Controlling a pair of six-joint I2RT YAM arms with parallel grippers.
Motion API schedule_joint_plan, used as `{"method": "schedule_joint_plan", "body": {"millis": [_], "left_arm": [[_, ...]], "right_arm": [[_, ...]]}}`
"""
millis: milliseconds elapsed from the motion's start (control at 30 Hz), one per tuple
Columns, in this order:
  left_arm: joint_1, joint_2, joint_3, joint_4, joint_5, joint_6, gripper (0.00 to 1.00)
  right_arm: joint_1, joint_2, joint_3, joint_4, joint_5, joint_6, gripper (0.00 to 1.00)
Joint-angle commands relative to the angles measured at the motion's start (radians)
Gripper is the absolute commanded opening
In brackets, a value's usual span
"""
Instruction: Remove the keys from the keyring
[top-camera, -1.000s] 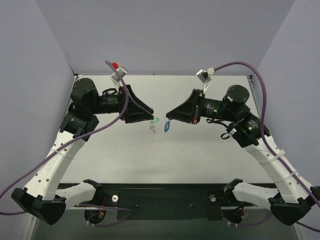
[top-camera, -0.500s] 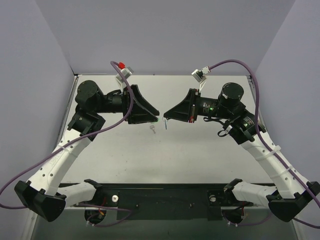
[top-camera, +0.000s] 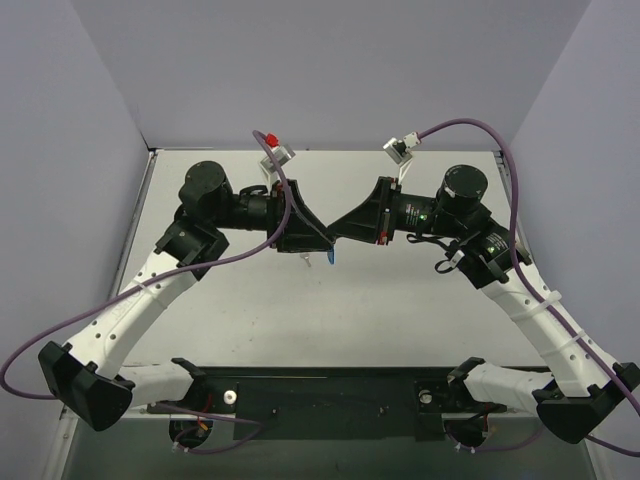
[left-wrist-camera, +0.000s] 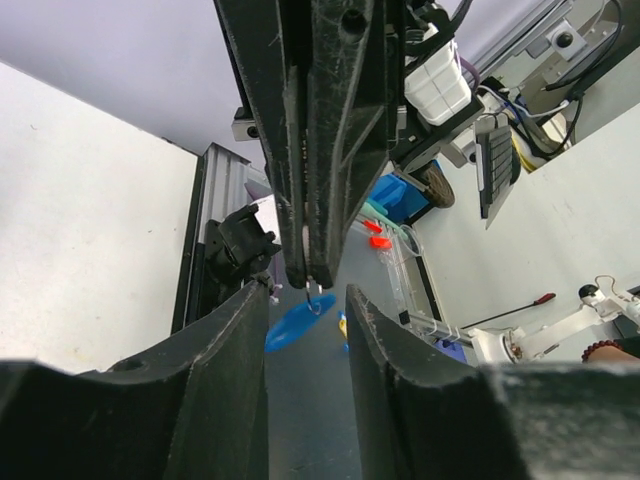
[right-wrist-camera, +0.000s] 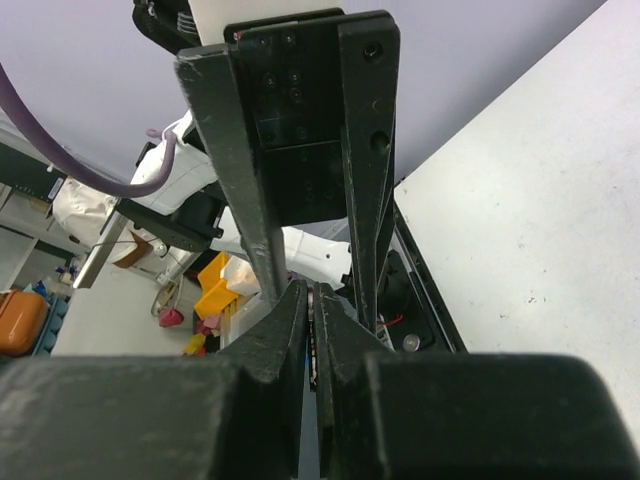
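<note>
My right gripper (left-wrist-camera: 307, 281) holds its jaws together on the thin metal ring (left-wrist-camera: 317, 299) of the small blue oval plastic key tag (left-wrist-camera: 298, 322), which dangles over the middle of the white worktop (top-camera: 400, 300). My left gripper (top-camera: 318, 246) has its jaws apart around it. I should close on the tiny silver metal key, which I can just make out, not the tag.

A white worktop (top-camera: 400, 300) is boxed in by plain pale lavender panels, a back wall (top-camera: 330, 70), a left wall (top-camera: 60, 150) and a right wall (top-camera: 590, 120), all under soft, even light, with a dark rail (top-camera: 330, 385) along the near edge. The left wrist view shows a room beyond with a blue bin (left-wrist-camera: 395, 195) and a clear plastic box (left-wrist-camera: 400, 265). The right wrist view shows yellow bins (right-wrist-camera: 215, 295) and an orange container (right-wrist-camera: 20, 320) among blurred clutter.
</note>
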Motion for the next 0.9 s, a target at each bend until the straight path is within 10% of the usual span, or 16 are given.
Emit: {"method": "schedule_joint_plan", "body": {"millis": [0, 233, 867], "left_arm": [[-0.022, 0.013, 0.054, -0.019, -0.018, 0.053, 0.42], [-0.035, 0.014, 0.051, -0.020, -0.050, 0.055, 0.01], [-0.062, -0.150, -0.189, 0.222, -0.565, -0.250, 0.00]], "right_arm": [[-0.002, 0.006, 0.037, 0.076, -0.018, 0.005, 0.00], [0.006, 0.009, 0.030, 0.076, -0.030, 0.008, 0.00], [0.067, 0.004, -0.099, 0.183, 0.280, 0.037, 0.00]]}}
